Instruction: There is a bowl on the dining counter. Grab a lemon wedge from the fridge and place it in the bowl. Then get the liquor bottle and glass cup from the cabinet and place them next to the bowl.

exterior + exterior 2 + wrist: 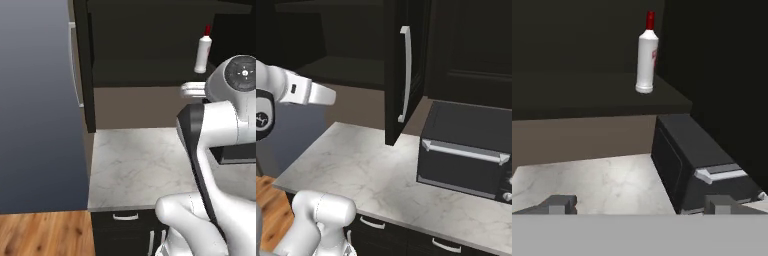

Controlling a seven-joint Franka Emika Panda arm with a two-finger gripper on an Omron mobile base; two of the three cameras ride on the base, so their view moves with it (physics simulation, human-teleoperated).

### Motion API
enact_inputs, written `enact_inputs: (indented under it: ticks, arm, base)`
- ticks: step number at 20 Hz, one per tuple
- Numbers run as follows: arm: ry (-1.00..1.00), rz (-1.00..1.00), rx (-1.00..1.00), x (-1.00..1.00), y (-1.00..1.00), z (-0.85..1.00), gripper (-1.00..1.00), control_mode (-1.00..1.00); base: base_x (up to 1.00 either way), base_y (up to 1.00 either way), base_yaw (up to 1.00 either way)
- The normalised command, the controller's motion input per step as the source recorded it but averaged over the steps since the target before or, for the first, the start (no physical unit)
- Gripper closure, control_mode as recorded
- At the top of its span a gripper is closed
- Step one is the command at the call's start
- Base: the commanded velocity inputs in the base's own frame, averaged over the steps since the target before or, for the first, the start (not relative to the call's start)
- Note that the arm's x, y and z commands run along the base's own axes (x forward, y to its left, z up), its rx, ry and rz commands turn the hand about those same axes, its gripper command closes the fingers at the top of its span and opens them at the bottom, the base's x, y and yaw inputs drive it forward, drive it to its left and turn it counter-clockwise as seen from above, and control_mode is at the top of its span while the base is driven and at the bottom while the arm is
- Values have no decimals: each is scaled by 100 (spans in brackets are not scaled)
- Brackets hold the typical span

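Note:
The liquor bottle (646, 57), white with a red cap, stands upright on the dark inner shelf of the open black cabinet (587, 95); it also shows at the shelf's right end (203, 52). The cabinet door (396, 75) hangs open with its long silver handle (405, 75) facing me. My gripper (641, 205) is open, its fingertips (559, 204) far apart, below the shelf and well short of the bottle, with nothing between them. The bowl, lemon wedge, glass cup and dining counter are out of view.
A black toaster oven (471, 150) sits on the marble counter (356, 170) under the cabinet, right of the bottle (697, 160). A tall grey-blue panel (35, 110) bounds the counter on the left. Low black drawers (125, 222) front the counter.

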Motion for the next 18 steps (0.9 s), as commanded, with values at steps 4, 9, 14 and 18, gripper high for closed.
enact_inputs:
  ticks: [4, 9, 14, 18]
  arm:
    - [-4, -7, -14, 38, 0, 39, -100, -100]
    - [0, -10, -12, 42, -1, 43, -100, -100]
    - [3, -10, -4, 58, -6, 34, -100, -100]
    - [2, -7, 0, 72, -13, 6, -100, -100]
  base:
    - [0, 0, 0]
    - [0, 0, 0]
    - [0, 0, 0]
    - [0, 0, 0]
